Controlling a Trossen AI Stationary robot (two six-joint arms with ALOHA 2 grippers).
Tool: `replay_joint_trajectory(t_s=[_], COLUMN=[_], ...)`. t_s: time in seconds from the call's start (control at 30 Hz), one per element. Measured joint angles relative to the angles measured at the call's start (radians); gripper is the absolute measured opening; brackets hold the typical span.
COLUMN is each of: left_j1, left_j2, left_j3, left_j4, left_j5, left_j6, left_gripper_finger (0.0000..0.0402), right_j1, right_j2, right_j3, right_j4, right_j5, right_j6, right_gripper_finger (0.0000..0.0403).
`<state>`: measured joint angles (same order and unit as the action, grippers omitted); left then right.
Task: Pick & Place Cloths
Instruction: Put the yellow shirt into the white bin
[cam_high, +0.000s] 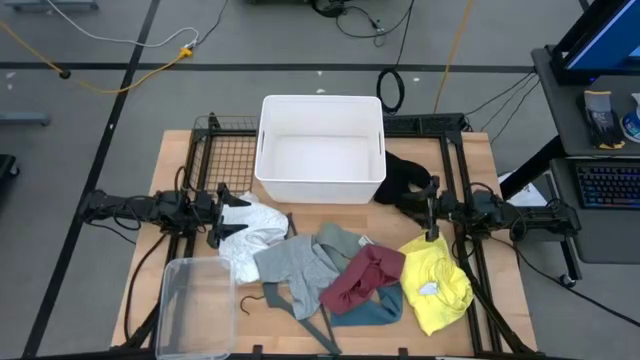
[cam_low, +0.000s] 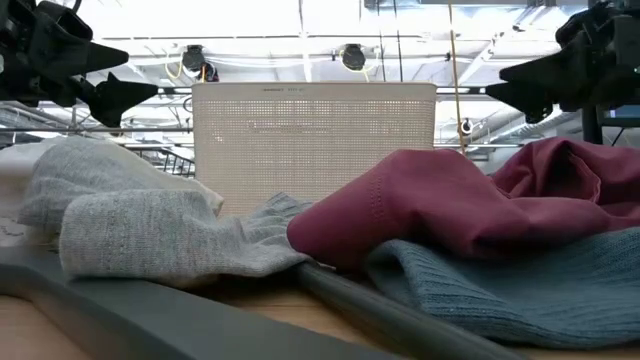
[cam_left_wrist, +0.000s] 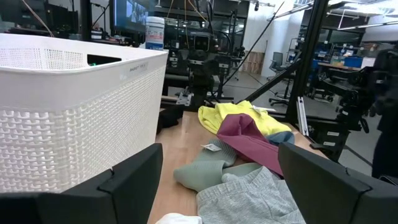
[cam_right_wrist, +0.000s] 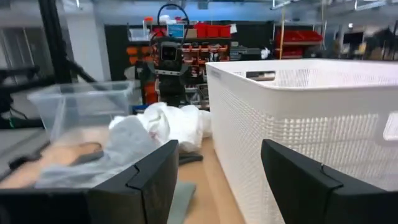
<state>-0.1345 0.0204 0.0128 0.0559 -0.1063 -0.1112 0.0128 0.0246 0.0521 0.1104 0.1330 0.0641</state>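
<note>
From above I see the wooden table (cam_high: 180, 155) with a white basket (cam_high: 321, 148) at its back. The cloths (cam_high: 340, 270) lie heaped before it. Left gripper (cam_high: 222, 215) hovers over the white cloth (cam_high: 252, 232), right gripper (cam_high: 432, 208) by the black cloth (cam_high: 402, 175). In both wrist views, I see fingers spread wide, empty.

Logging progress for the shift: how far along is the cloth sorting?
Nothing looks done: the white basket appears empty. Nothing is in hand; the left gripper and right gripper are open, holding nothing. Left: white cloth, grey cloth, maroon cloth, blue cloth, yellow cloth, black cloth.
</note>
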Motion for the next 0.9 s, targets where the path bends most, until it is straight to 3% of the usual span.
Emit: replay_joint_trajectory(t_s=[0.2, 0.3, 0.4, 0.6, 0.77, 0.9], left_j1=[0.0, 0.0, 0.0, 0.003, 0.003, 0.003], left_j2=[0.0, 0.0, 0.0, 0.0, 0.0, 0.0], left_j3=[0.0, 0.0, 0.0, 0.0, 0.001, 0.001], left_j4=[0.0, 0.0, 0.0, 0.006, 0.01, 0.01], left_j5=[0.0, 0.0, -0.001, -0.132, -0.199, -0.233], left_j6=[0.0, 0.0, 0.001, 0.031, 0.179, 0.287], left_gripper_finger=[0.0324, 0.0324, 0.0324, 0.0324, 0.0324, 0.0324], right_j1=[0.001, 0.001, 0.001, 0.001, 0.001, 0.001], right_j2=[0.0, 0.0, 0.001, 0.001, 0.001, 0.001], right_j3=[0.0, 0.0, 0.0, -0.001, -0.001, -0.001], right_j4=[0.046, 0.099, 0.135, 0.241, 0.327, 0.345], right_j5=[-0.055, -0.008, 0.083, 0.208, 0.295, 0.461], right_j6=[0.399, 0.543, 0.553, 0.555, 0.491, 0.398], right_gripper_finger=[0.0224, 0.0224, 0.0224, 0.0224, 0.0224, 0.0224])
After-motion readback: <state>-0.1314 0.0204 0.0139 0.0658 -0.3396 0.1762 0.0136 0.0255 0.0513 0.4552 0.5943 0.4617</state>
